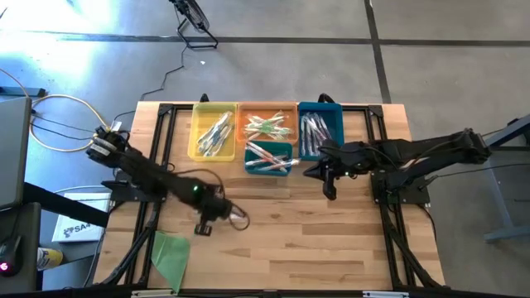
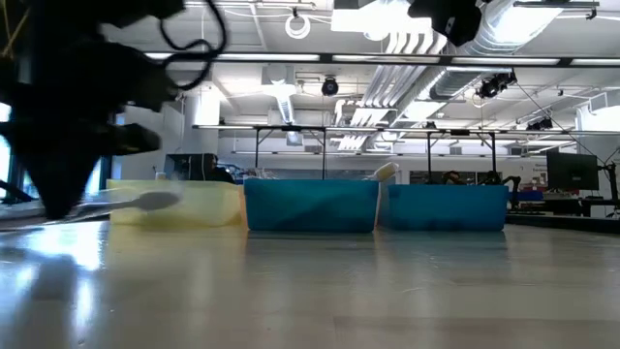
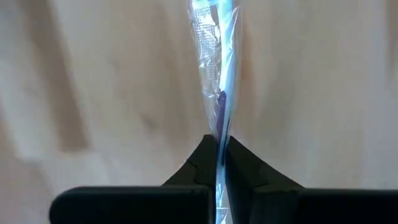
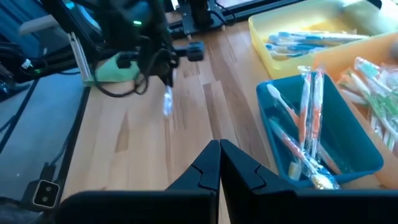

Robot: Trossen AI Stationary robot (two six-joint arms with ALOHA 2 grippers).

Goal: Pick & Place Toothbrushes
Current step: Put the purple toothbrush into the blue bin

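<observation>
High view: left gripper [image 1: 234,217] clamping toothbrush [image 1: 240,218], mid-table [image 1: 331,240].

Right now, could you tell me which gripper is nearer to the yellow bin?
Left. The left gripper, shut on a wrapped toothbrush, sits just in front of the yellow bin; the right gripper is shut farther off, in front of the large teal bin.
</observation>
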